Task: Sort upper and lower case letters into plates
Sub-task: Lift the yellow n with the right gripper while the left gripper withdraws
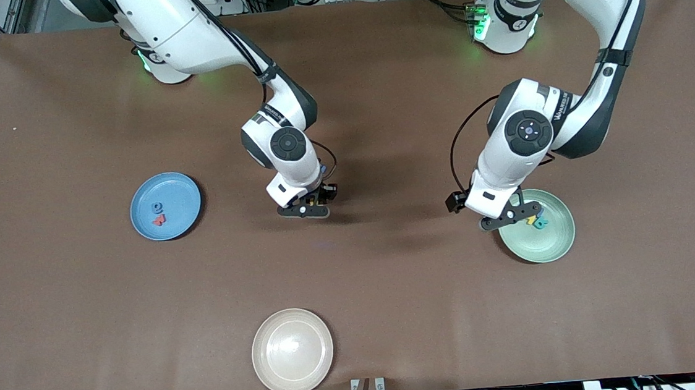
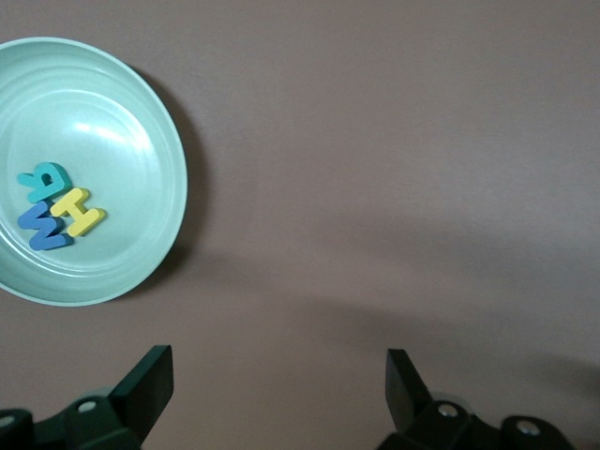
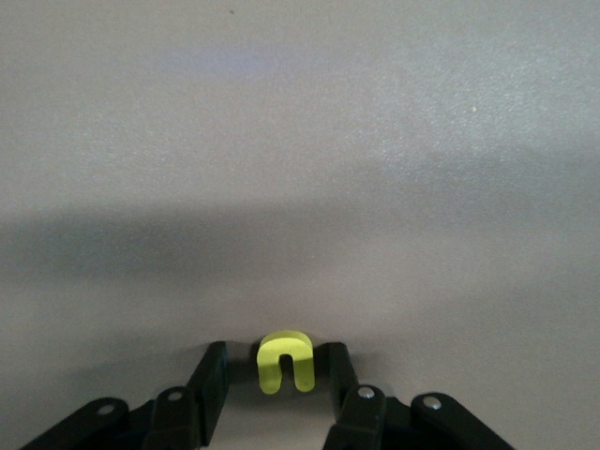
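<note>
Yellow, the small letter (image 3: 283, 362) between the right gripper's closing fingers at frame centre could slip back onto the bare table (image 1: 392, 290) before reaching the blue plate (image 1: 165, 206), while the left gripper (image 1: 510, 216) moves open beside the mint plate (image 1: 543, 235).

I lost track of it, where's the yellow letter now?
The yellow letter is between the right claw's closing fingers, on bare table mid-table.
</note>
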